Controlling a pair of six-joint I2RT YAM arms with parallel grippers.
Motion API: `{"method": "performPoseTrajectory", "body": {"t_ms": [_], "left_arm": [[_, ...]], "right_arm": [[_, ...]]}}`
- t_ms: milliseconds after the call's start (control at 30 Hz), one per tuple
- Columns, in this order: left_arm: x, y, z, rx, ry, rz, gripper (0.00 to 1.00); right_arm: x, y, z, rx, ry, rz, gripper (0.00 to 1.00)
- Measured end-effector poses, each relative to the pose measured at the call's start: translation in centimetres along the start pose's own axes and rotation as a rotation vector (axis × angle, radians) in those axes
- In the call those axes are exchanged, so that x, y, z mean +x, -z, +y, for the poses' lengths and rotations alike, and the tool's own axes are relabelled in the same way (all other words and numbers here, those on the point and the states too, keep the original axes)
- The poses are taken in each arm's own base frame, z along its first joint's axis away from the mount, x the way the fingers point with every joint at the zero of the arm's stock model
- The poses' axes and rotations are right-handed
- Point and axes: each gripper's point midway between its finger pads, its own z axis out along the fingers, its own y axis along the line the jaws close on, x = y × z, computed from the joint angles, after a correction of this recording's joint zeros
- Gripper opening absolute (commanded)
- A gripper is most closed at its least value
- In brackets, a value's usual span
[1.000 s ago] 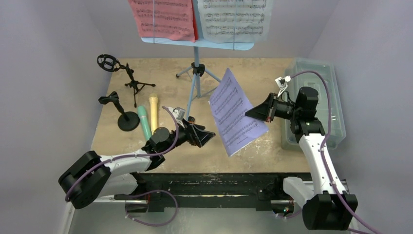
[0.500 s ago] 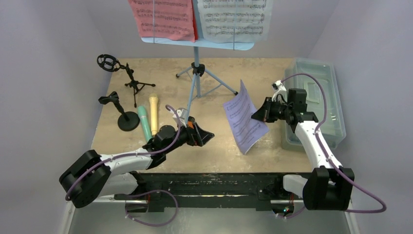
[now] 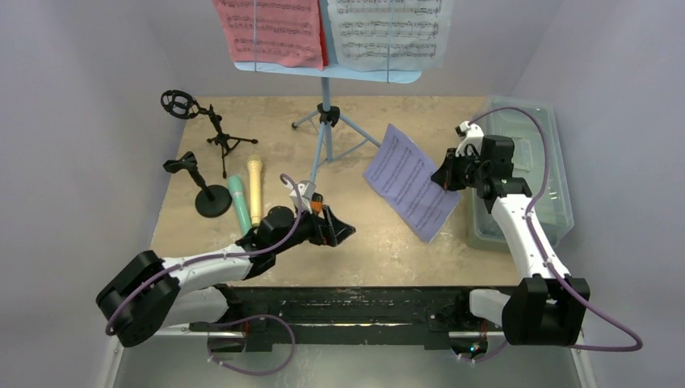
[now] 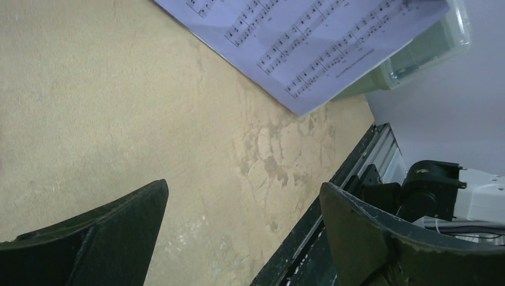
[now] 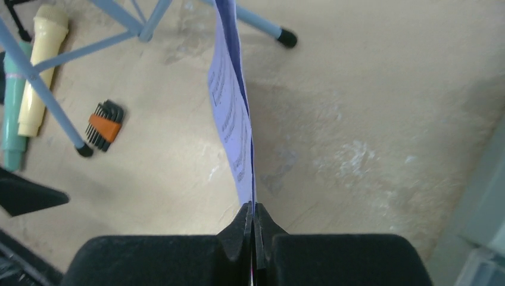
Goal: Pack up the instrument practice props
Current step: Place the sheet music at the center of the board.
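Observation:
My right gripper (image 3: 443, 176) is shut on the edge of a purple sheet-music page (image 3: 408, 190), which hangs tilted above the table just left of the tub. In the right wrist view the page (image 5: 233, 113) runs edge-on out of the closed right gripper (image 5: 254, 210). My left gripper (image 3: 343, 230) stands open and empty over the front middle of the table. The light-blue tripod (image 3: 325, 121) stands at the back, with a red page (image 3: 271, 31) and a pale page (image 3: 388, 28) on its tray. A mint-green microphone (image 3: 239, 204) and a yellow microphone (image 3: 254, 187) lie at the left.
A translucent grey tub (image 3: 557, 186) sits at the right edge. Two small black microphone stands (image 3: 212, 198) (image 3: 222, 139) are at the left rear. An orange-and-black hex key set (image 5: 104, 124) lies by a tripod foot. Walls close in on three sides.
The right gripper has carried the purple page back and to the right, towards the tub, and the page has swung flatter. The left gripper has shifted only slightly.

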Motion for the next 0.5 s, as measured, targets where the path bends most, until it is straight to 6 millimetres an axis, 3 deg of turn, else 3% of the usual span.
{"method": "performPoseTrajectory", "body": {"t_ms": [300, 500], "left_arm": [[-7.6, 4.2, -5.0, 0.022, -0.210, -0.169, 1.00], [-10.1, 7.4, -5.2, -0.069, -0.345, -0.205, 1.00]], "right_arm": [[-7.7, 0.9, -2.1, 0.147, 0.070, -0.251, 0.00], [-10.8, 0.0, -4.0, 0.225, 0.029, -0.367, 0.00]]}}
